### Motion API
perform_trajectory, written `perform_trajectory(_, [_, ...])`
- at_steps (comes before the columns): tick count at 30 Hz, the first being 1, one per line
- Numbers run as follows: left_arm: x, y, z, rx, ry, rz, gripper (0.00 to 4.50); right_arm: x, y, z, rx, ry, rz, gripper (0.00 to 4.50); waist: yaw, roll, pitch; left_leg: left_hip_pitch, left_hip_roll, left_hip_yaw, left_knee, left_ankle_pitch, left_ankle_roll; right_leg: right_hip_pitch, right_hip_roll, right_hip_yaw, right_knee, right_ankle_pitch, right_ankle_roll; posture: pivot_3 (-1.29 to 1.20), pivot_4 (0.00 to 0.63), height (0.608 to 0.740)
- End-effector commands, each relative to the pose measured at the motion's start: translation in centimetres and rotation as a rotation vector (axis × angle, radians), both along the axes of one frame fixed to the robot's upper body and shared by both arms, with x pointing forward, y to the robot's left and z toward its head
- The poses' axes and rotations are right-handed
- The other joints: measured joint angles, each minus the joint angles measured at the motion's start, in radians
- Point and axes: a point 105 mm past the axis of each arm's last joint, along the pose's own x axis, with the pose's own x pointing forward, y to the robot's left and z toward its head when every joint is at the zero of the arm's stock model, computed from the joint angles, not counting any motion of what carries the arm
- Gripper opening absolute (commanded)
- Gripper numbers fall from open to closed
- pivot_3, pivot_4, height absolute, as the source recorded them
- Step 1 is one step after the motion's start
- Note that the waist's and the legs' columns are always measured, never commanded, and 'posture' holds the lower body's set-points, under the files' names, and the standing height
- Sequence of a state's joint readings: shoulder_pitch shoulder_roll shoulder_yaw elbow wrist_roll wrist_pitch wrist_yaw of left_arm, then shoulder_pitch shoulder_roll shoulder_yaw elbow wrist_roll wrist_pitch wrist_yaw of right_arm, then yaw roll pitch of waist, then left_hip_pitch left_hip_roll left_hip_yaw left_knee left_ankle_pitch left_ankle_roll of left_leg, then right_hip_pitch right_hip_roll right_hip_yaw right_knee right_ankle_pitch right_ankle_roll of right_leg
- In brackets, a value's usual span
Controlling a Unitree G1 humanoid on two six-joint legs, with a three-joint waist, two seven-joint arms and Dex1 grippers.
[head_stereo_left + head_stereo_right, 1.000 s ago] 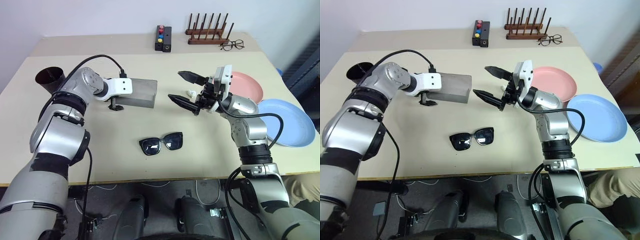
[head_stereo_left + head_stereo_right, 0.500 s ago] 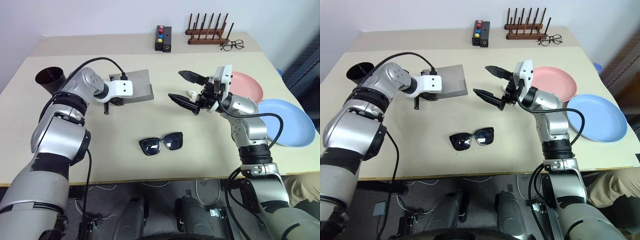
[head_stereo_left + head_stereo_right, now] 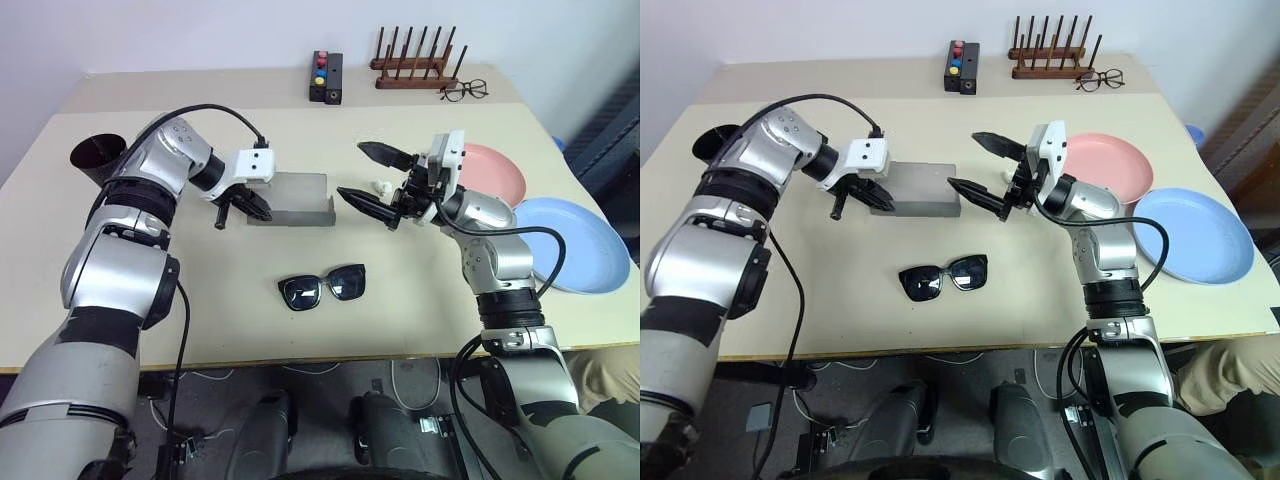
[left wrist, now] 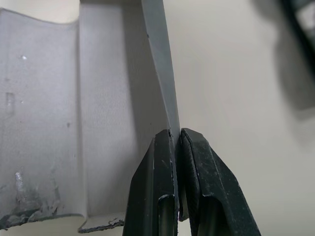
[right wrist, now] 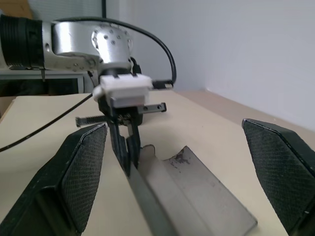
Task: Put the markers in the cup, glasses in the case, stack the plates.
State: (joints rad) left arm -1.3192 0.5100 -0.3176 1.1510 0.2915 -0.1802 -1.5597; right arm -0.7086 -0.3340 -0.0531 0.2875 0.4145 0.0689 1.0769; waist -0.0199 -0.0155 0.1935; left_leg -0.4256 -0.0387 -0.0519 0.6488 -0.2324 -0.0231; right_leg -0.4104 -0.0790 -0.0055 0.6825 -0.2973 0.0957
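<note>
Where jaws pinch it, case [image 4: 165, 88] edge vanishes.

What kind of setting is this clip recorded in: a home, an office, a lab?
Most likely a lab or test room set up for tidying trials. A plain beige table stands against a bare white wall, cables trail on the floor beneath it, and a black button box sits at the far edge beside a wooden peg rack.

case [image 3: 292, 200] sitting between left gripper [image 3: 256, 207] and right gripper [image 3: 374, 177] | glasses [image 3: 322, 287] lying nearer the robot than both | plates [image 3: 540, 210] lying beyond right gripper's outer side
</note>
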Motion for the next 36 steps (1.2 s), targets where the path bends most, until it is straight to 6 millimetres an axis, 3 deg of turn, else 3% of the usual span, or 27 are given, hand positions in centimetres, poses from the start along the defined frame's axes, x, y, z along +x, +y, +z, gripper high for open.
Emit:
perform_trajectory(1, [-0.6, -0.3, 0.4, -0.027, 0.004, -0.038, 0.25, 0.0, -0.5, 1.7, 0.009, -0.070, -0.011, 4.50, 0.000, 0.000, 0.000, 0.000, 0.000, 0.000, 0.000, 0.000, 0.000, 0.000, 0.000, 0.000, 0.000, 0.000, 0.000, 0.00, 0.150, 0.740])
perform_trajectory(10, [-1.6, -0.6, -0.8, -0.044, 0.047, 0.002, 0.25, 0.1, -0.9, 1.7, 0.009, -0.081, -0.026, 4.50, 0.000, 0.000, 0.000, 0.000, 0.000, 0.000, 0.001, 0.000, 0.000, 0.000, 0.000, 0.000, 0.000, 0.000, 0.000, 0.00, 0.150, 0.740])
perform_trajectory(25, [-2.5, 0.8, -1.6, -0.035, 0.046, 0.068, 0.25, 0.3, -0.6, 1.8, 0.014, -0.086, -0.016, 4.50, 0.001, 0.000, 0.000, 0.000, 0.000, -0.001, 0.001, 0.000, 0.000, 0.001, 0.000, 0.000, 0.001, 0.000, 0.000, 0.00, 0.150, 0.740])
perform_trajectory(28, [-2.7, 0.8, -1.3, -0.043, 0.061, 0.065, 1.09, 0.3, -0.7, 1.8, 0.013, -0.086, -0.015, 4.50, 0.000, 0.000, 0.000, 0.000, 0.000, -0.001, 0.001, 0.000, 0.000, 0.001, 0.000, 0.000, 0.001, 0.000, 0.000, 0.00, 0.150, 0.740])
perform_trajectory(33, [-2.8, 0.5, 0.0, -0.108, 0.033, 0.064, 3.50, 0.3, -0.9, 1.9, 0.010, -0.088, -0.019, 4.50, 0.001, 0.000, 0.000, 0.000, 0.000, -0.001, 0.001, 0.000, 0.000, 0.001, 0.000, 0.000, 0.000, 0.000, 0.000, 0.00, 0.150, 0.740])
perform_trajectory(36, [-3.1, 0.0, 1.5, -0.198, 0.022, 0.051, 3.50, 0.2, -1.2, 2.0, 0.005, -0.090, -0.024, 4.50, 0.000, 0.000, 0.000, 0.000, 0.001, -0.001, 0.001, 0.000, 0.000, 0.001, 0.000, 0.000, 0.001, 0.000, 0.000, 0.00, 0.150, 0.740])
